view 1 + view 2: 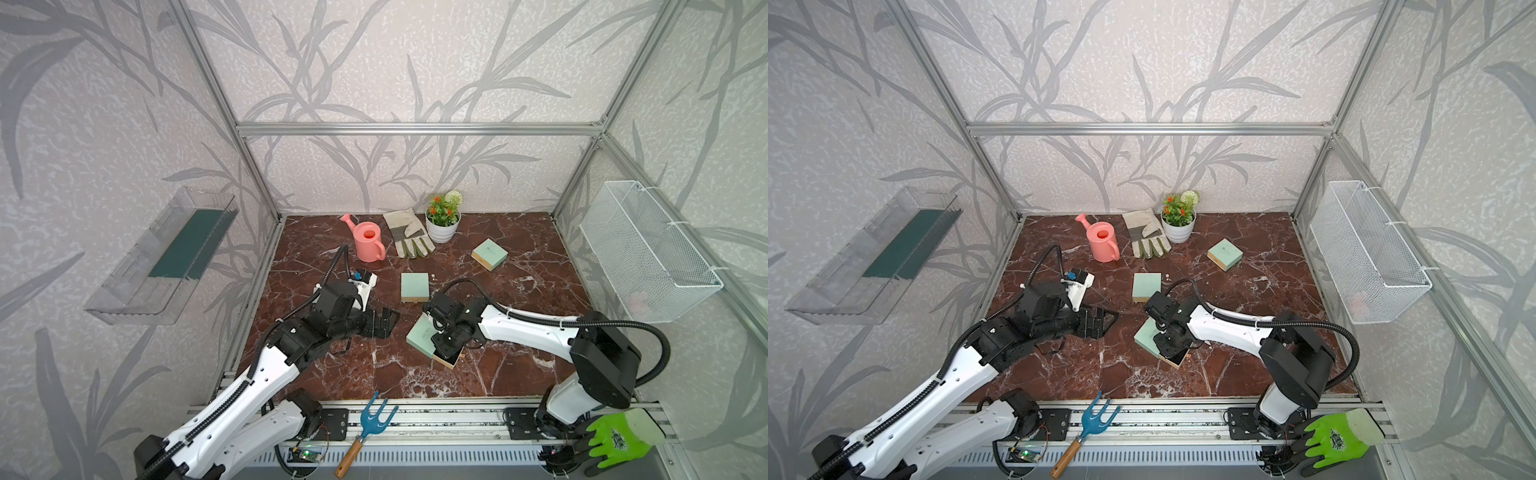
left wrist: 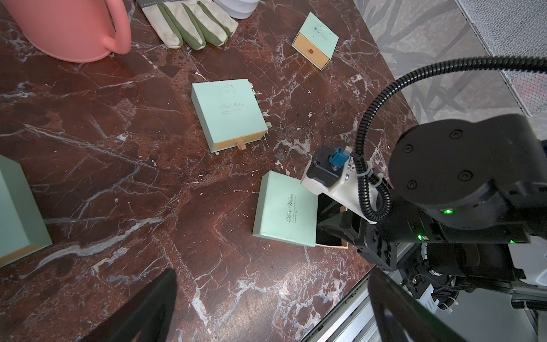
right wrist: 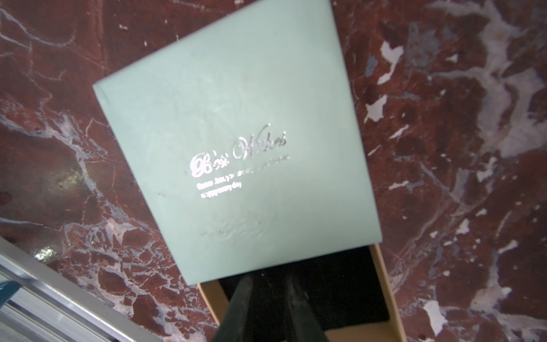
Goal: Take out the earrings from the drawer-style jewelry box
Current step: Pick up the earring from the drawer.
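Right gripper [image 3: 270,281] sits inside the open drawer [image 3: 384,290] of the near jewelry box [image 3: 236,133]; whether its jaws grip anything cannot be told. Left gripper [image 1: 385,323], spread wide, lies farther off.

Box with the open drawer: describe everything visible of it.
The box is a flat, square, mint-green cardboard sleeve with silver script reading "Best Wishes" on its lid. It lies flat on the marble table. Its tan drawer is pulled partly out, showing a black lining. The right gripper reaches into the drawer; whether it touches the lining cannot be told. No earrings show inside.
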`<state>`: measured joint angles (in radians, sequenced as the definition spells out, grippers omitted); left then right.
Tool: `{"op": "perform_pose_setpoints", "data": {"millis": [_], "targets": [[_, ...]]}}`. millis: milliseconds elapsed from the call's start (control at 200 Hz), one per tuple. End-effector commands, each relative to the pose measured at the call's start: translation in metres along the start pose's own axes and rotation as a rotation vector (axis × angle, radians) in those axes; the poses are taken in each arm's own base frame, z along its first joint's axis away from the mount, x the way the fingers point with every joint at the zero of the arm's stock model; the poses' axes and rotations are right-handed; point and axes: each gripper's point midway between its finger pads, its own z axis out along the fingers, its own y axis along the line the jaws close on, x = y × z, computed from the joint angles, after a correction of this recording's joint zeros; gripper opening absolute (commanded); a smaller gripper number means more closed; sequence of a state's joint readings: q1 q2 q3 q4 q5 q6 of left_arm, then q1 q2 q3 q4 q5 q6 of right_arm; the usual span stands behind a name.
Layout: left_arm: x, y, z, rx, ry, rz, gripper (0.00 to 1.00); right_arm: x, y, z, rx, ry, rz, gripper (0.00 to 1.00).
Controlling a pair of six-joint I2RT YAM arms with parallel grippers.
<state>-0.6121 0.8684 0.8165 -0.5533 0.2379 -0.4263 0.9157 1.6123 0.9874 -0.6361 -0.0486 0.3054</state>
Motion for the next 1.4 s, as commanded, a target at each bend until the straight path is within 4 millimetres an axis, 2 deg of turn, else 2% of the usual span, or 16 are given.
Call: {"op": "perform_pose_setpoints", "data": {"millis": [0, 830, 1399], "targets": [[-0.0025, -0.0001, -0.0011, 0.0, -0.005, 0.01, 0.99, 0.0057, -0.0018, 0.0051, 0.018, 0.024, -0.008, 0.2], [-0.0018, 0.0013, 0.0001, -0.008, 0.002, 0.005, 0.99, 0.0027, -0.0022, 0.0071, 0.013, -0.018, 0.024, 0.13], [-0.001, 0.0023, 0.0014, -0.013, 0.009, 0.001, 0.99, 0.0069, -0.0052, 0.0002, 0.021, -0.028, 0.036, 0.02]]}}
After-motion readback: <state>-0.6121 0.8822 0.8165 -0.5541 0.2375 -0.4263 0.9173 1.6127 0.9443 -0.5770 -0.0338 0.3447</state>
